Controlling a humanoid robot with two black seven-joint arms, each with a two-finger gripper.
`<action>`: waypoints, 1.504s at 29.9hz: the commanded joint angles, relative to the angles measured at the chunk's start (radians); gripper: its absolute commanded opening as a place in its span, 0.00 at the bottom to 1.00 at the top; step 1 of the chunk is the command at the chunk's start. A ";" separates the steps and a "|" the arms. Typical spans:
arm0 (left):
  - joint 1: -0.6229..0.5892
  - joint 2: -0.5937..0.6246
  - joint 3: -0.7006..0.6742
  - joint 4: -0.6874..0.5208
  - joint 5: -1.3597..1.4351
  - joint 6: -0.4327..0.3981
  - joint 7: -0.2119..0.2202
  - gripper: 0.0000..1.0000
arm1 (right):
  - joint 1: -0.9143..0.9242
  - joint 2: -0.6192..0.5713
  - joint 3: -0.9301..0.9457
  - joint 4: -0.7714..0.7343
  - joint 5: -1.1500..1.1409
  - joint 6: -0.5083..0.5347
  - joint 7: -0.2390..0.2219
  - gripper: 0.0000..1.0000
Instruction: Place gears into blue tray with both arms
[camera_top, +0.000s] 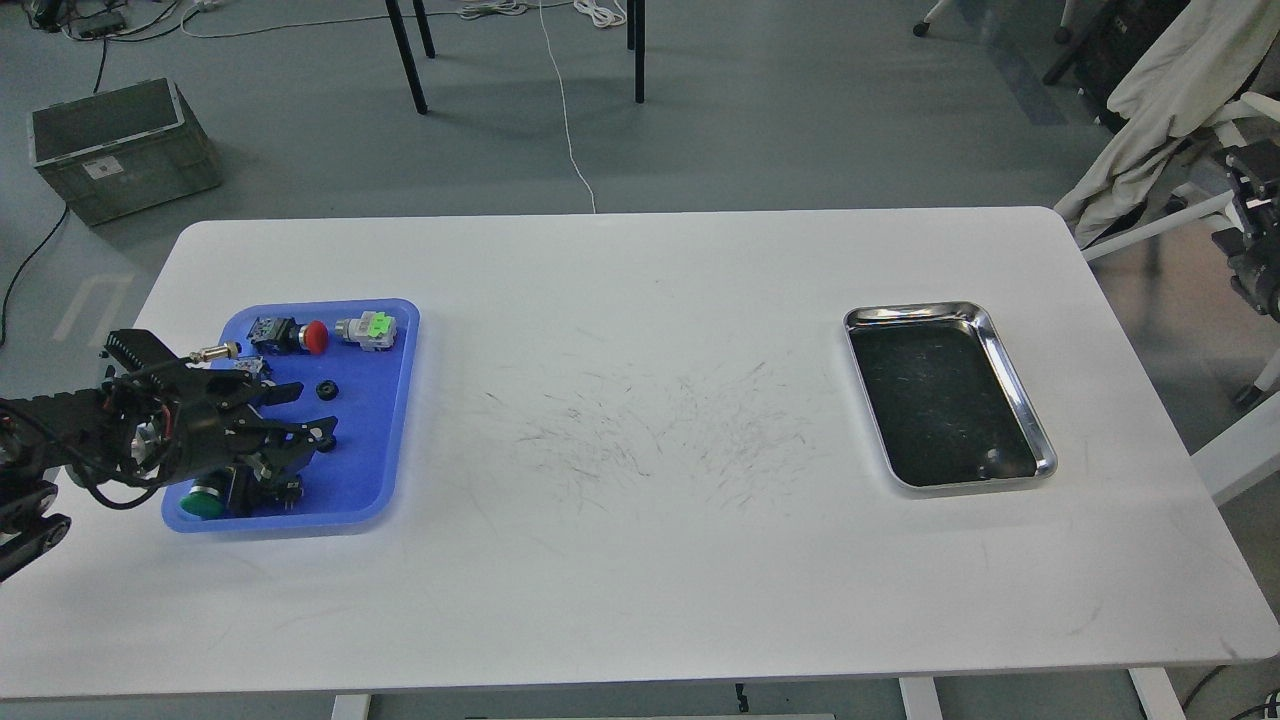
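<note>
A: Where were the gears seen?

B: One gear (326, 389) was seen lying flat inside the blue tray (385, 440), near the table's (640, 560) left edge. A second small dark ring (327, 441) was seen just by the tips of the left gripper (300, 412). It could not be told if that ring was held or only touched.

A: And the fingers?

B: The fingers (285, 392) were seen spread a little over the tray, but they were dark and bunched up. Whether they were let go or clenched could not be told. The right gripper was seen off the table's right side.

A: What else was in the tray?

B: A switch with a red cap (300, 336), a pale part with a green top (368, 328) and a switch with a green cap (204, 503) were seen there. The steel tray (1010, 360) was seen far off by the right edge, with only a small spot in its near corner that could not be made out.

A: What could go wrong?

B: The tray was crowded, so a switch could be bumped by the fingers when they are lifted. A tiny gear could be dragged out over the low rim, or be stuck to a fingertip and carried away.

A: Was any writing read?

B: No. A white label was seen on the grey box (120, 150) on the floor, but it was too small to be read.
</note>
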 joint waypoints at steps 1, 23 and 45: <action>-0.016 0.015 0.000 0.000 -0.128 -0.005 0.000 0.64 | 0.002 -0.002 0.002 0.000 0.000 0.000 0.000 0.96; -0.169 0.022 -0.012 0.020 -0.938 -0.063 0.000 0.76 | 0.035 -0.039 0.039 0.011 0.003 -0.005 0.000 0.96; -0.270 -0.160 -0.095 0.134 -1.587 -0.198 0.033 0.88 | -0.016 -0.068 0.319 0.077 0.011 0.070 0.006 0.96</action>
